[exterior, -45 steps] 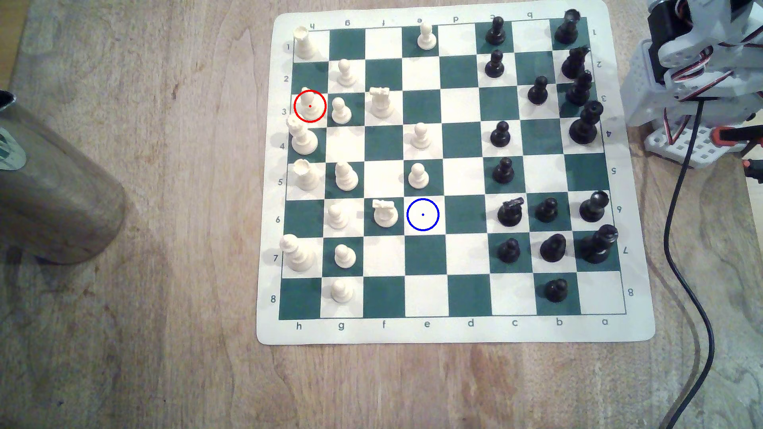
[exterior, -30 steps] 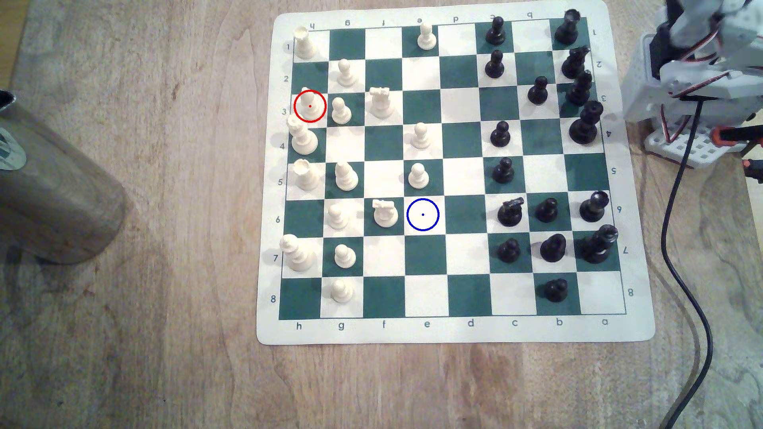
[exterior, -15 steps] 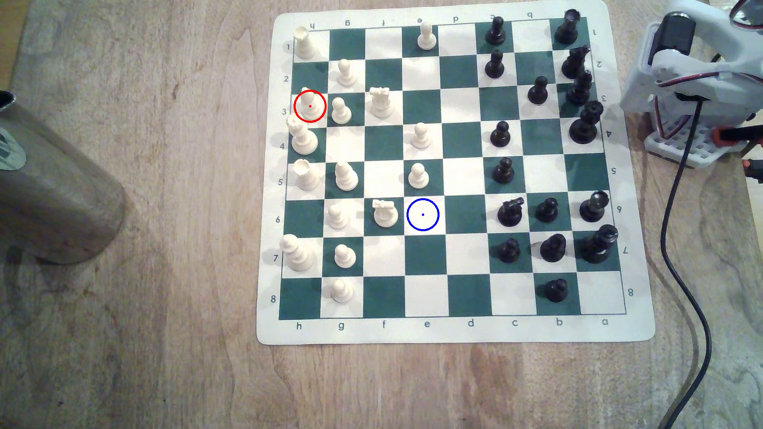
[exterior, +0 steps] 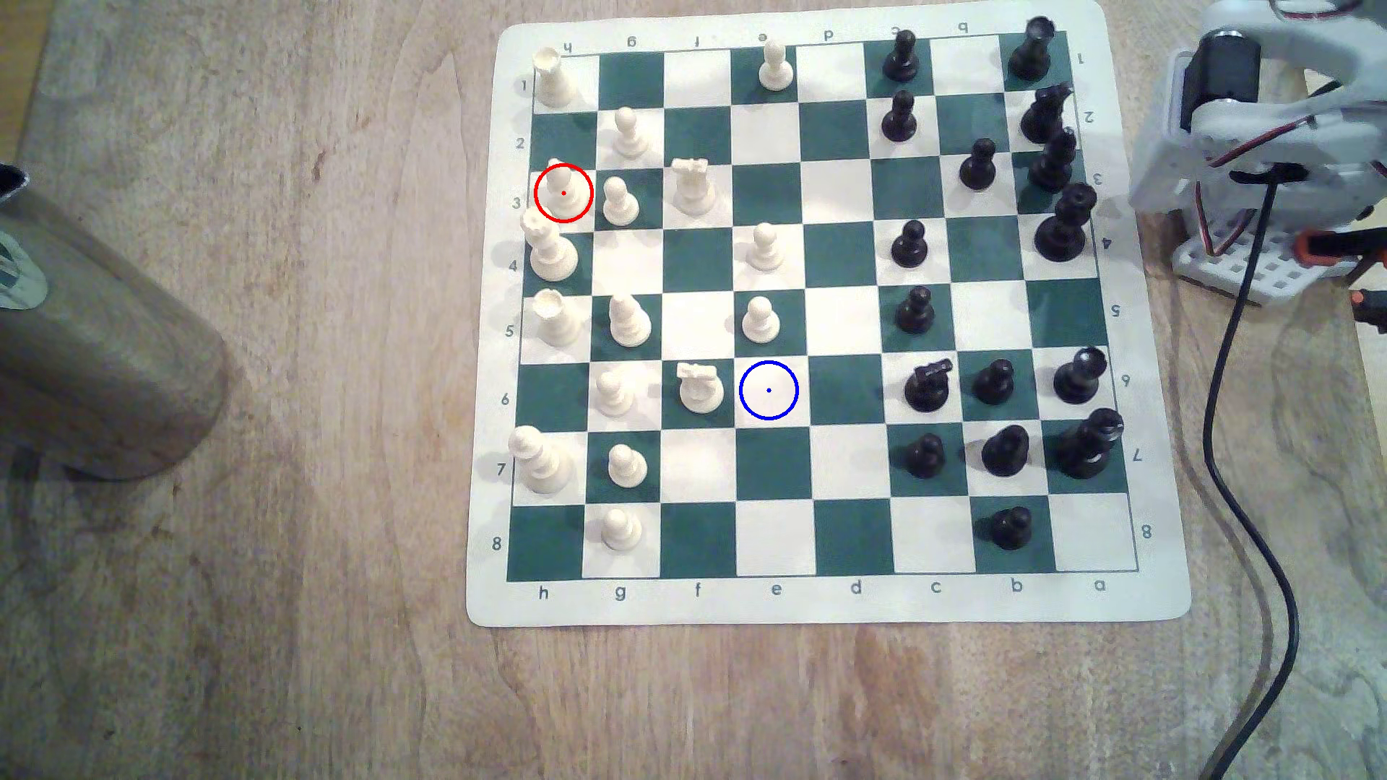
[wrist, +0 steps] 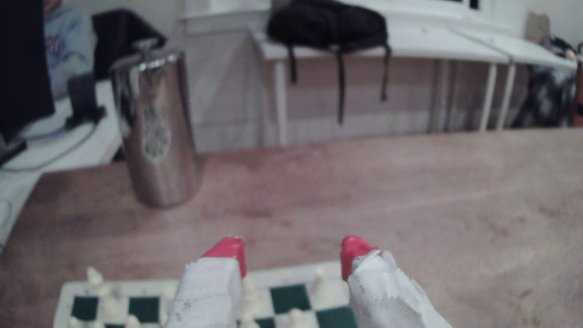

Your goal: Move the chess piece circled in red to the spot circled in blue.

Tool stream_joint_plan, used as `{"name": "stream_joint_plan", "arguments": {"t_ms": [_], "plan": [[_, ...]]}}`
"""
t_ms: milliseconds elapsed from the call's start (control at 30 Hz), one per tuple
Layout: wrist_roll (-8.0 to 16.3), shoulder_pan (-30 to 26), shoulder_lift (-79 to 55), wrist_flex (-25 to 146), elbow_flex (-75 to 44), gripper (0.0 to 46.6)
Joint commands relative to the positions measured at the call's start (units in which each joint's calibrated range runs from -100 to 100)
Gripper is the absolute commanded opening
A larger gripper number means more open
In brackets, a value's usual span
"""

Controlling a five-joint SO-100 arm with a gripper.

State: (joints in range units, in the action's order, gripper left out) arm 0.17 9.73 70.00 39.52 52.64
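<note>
The chess piece (exterior: 561, 187), a slim cream bishop-like piece inside the red ring, stands on the board's edge column at the exterior view's left, row 3. The spot (exterior: 768, 390) is a bare cream square marked by a blue ring near the board's middle. The white arm (exterior: 1276, 127) sits folded off the board at the exterior view's upper right, far from both. In the wrist view my gripper (wrist: 293, 252) is open. Its tape-wrapped, red-tipped fingers (wrist: 232, 249) hold nothing, and they hang above the blurred far rows of cream pieces.
A cream pawn (exterior: 620, 202) and a tall cream piece (exterior: 552, 251) crowd the chess piece. A cream knight (exterior: 699, 388) and a pawn (exterior: 760, 319) border the spot. Black pieces fill the board's right columns. A steel tumbler (exterior: 97, 337) stands left; a black cable (exterior: 1238, 450) runs right.
The arm at the exterior view's upper right is still folded and has only shifted its links slightly. No chess piece has moved.
</note>
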Motion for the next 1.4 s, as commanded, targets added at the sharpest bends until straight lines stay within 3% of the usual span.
{"name": "stream_joint_plan", "arguments": {"t_ms": [0,233,400,700,1033,1367], "plan": [[0.3,-0.9,-7.8,1.7,-7.6,19.5],[0.8,-1.4,-18.8,2.4,-11.0,17.9],[2.7,-1.7,-32.1,1.5,-20.9,16.5],[6.1,-3.3,-50.1,3.6,-34.3,18.1],[6.4,-5.2,-63.0,5.8,-48.0,20.0],[5.9,-4.5,-74.9,5.9,-57.3,17.9]]}}
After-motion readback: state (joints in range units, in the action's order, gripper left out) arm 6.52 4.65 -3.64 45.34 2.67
